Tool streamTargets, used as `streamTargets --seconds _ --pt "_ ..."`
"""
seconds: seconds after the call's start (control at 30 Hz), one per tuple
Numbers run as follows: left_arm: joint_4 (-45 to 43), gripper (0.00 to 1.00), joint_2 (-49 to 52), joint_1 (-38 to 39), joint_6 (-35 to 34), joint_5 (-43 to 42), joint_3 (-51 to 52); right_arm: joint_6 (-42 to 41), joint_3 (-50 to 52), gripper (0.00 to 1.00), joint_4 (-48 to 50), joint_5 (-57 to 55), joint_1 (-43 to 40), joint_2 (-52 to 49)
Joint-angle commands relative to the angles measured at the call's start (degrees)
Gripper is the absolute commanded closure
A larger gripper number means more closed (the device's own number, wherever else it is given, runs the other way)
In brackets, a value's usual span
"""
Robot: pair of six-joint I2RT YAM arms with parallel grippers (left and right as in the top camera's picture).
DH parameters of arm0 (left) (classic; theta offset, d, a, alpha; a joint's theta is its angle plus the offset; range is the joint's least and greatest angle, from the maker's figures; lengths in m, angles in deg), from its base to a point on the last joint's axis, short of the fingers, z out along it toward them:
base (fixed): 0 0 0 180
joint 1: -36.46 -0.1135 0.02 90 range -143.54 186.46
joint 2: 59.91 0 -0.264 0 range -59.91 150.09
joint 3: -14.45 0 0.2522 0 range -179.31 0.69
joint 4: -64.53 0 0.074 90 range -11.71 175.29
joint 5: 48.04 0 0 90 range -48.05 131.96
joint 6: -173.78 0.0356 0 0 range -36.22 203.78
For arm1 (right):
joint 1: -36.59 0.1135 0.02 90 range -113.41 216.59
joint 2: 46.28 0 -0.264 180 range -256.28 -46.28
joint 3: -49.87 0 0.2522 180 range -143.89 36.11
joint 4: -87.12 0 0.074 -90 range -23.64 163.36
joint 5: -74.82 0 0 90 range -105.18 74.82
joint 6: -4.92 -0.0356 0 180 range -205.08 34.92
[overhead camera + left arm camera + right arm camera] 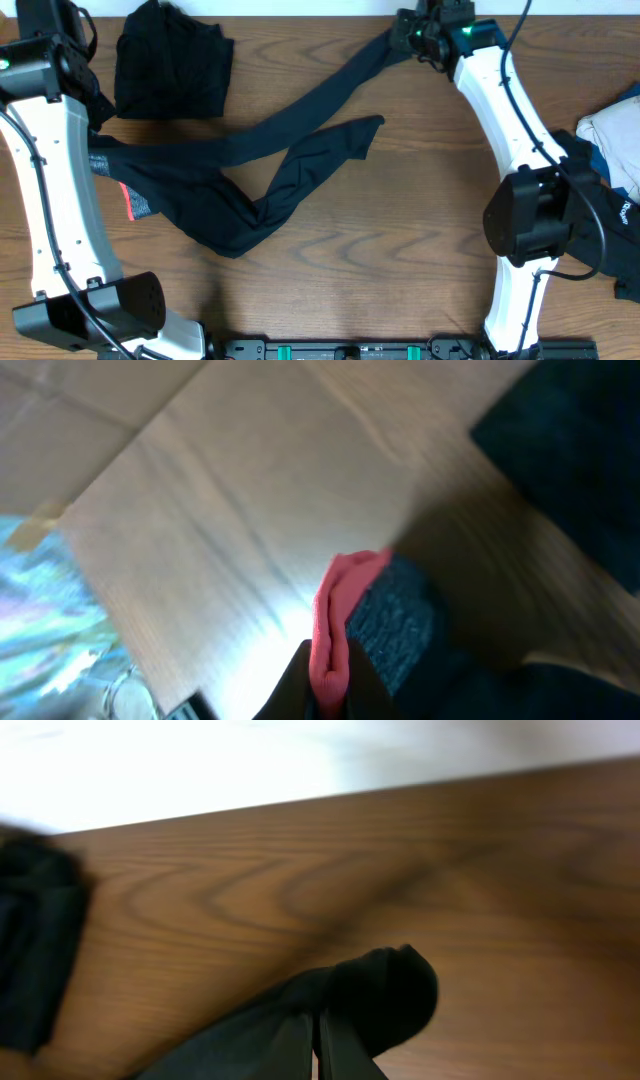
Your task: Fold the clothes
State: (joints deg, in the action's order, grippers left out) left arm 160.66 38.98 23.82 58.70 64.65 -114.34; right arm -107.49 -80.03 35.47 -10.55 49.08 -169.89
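Note:
The clothes in play are long black trousers (290,150), lying slantwise across the wooden table from the left to the far right. Their coral-red inner band (131,203) shows at the waist on the left. My left gripper (100,128) is shut on that waist; in the left wrist view the coral band (340,600) is pinched between its fingers (330,685). My right gripper (405,38) is shut on the end of one trouser leg (385,990) at the far edge, jaws (316,1045) tight together on black fabric. The other leg end (365,127) lies loose mid-table.
A folded black garment (170,60) sits at the far left, also seen at the left of the right wrist view (35,940). A pile of white and blue clothes (612,130) and a black piece (610,240) lie at the right edge.

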Motion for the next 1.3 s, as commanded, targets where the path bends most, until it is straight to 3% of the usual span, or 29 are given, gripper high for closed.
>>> streamTargets --seconds 0.0,0.33,0.67,0.9,1.27 --pt "-1.7 0.94 -1.5 2.6 5.4 -4.5 -0.7 -2.0 -0.4 0.99 -1.6 -4.1 -3.1 1.9" --pt "-12.9 0.94 -10.1 21.2 11.8 -5.7 -2.0 0.2 -0.4 0.99 -9.4 -11.9 -10.0 15.9" --pt "-15.2 0.94 -14.9 38.9 14.2 -5.0 -15.6 0.9 -0.4 0.99 -15.3 -11.9 -20.7 31.5" --pt "-15.1 0.94 -18.0 51.0 15.2 6.1 -21.7 4.2 -0.4 0.99 -18.4 -13.2 -21.8 40.6" --pt "-15.7 0.94 -20.0 72.3 15.2 19.3 -22.5 4.3 -0.4 0.98 -20.7 -12.5 -21.8 54.7"
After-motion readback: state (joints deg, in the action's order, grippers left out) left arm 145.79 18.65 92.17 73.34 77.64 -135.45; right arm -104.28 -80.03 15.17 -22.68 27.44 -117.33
